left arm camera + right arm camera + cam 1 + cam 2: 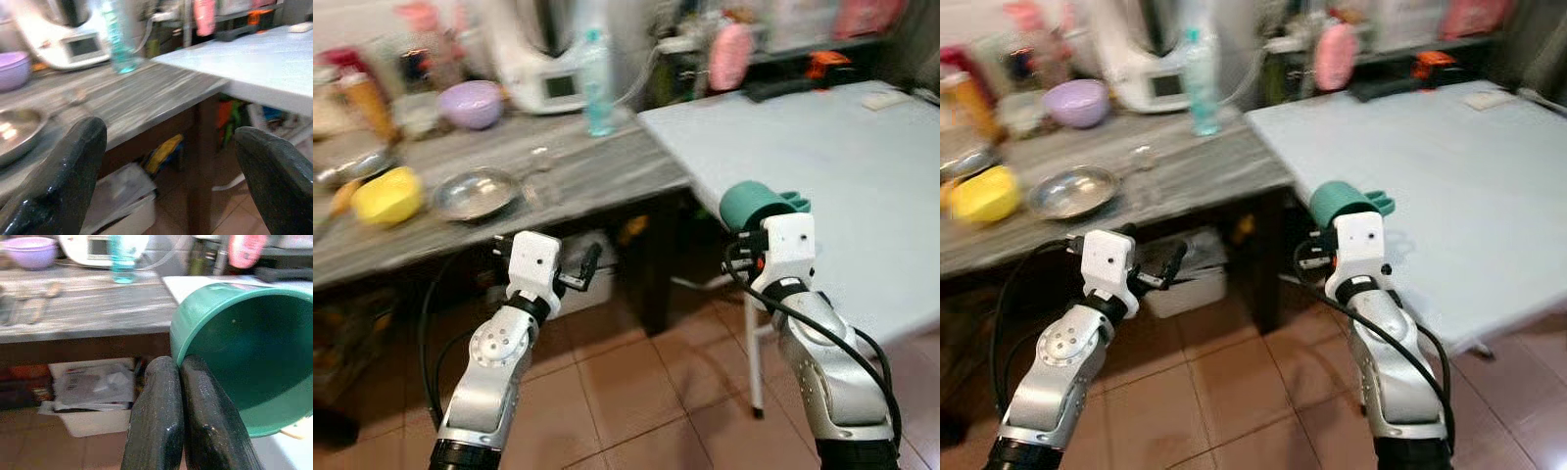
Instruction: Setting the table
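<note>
A green cup [751,202] with a small handle is in my right gripper [178,366], which is shut on it at the rim. The cup is tipped on its side, so its open mouth [254,352] faces the wrist camera. It hangs over the left edge of the white table [842,157]. My left gripper [168,147] is open with nothing between its fingers. It is held in the air in front of the grey wooden counter [587,166], higher than the counter's edge.
On the counter are a yellow bowl [388,196], a steel plate [475,193], a purple bowl [472,103], a small glass [541,162], a blue-green bottle [597,83] and a white appliance [543,59]. Under it stands a white bin [122,205]. The floor is tiled.
</note>
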Available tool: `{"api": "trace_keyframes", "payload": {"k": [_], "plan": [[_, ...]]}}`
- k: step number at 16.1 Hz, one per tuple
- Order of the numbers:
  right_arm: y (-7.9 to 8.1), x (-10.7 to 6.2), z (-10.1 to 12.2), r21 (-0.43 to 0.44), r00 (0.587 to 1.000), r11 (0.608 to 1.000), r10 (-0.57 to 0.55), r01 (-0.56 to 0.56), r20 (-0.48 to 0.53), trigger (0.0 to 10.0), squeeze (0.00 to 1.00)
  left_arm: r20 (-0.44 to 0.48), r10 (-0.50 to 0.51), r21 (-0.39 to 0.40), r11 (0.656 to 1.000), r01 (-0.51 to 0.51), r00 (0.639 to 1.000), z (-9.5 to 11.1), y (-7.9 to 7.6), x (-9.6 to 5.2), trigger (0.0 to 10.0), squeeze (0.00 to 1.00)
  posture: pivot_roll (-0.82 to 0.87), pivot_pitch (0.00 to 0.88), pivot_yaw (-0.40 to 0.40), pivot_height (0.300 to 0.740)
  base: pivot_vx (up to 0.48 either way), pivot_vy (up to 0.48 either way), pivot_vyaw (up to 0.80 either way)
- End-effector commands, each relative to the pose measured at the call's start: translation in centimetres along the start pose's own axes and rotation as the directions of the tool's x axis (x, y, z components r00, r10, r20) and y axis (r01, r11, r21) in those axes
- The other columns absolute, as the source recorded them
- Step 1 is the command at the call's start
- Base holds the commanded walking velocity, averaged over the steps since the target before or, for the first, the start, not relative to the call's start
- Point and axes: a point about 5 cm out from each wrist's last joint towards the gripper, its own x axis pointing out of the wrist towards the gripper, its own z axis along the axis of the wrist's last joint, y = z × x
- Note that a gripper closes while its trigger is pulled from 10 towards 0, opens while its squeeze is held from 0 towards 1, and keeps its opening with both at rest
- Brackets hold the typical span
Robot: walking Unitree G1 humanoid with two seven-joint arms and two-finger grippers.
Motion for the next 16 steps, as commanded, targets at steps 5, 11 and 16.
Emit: {"api": "trace_keyframes", "payload": {"k": [5, 11, 16], "plan": [[0.24, 0.25, 0.73, -0.011, 0.999, 1.000, -0.001, 0.002, 0.037, 10.0, 0.00, 0.006, 0.007, -0.003, 1.000, -0.007, 1.000, -0.02, 0.11, 0.05, 10.0, 0.00, -0.05, 0.000, 0.047, 0.740, 0.000, 0.000, 0.80], [0.11, 0.17, 0.86, -0.016, 0.999, 1.000, -0.011, 0.011, 0.043, 10.0, 0.00, 0.012, -0.001, 0.015, 1.000, 0.000, 1.000, 0.01, -0.10, 0.11, 10.0, 0.00, -0.06, 0.000, 0.048, 0.740, 0.000, 0.000, 0.80], [-0.12, 0.18, 1.01, -0.013, 0.999, 1.000, -0.020, 0.020, 0.049, 10.0, 0.00, 0.023, -0.019, -0.008, 1.000, 0.020, 1.000, 0.13, -0.49, 0.23, 10.0, 0.00, -0.06, 0.000, 0.047, 0.740, 0.000, 0.000, 0.64]]}}
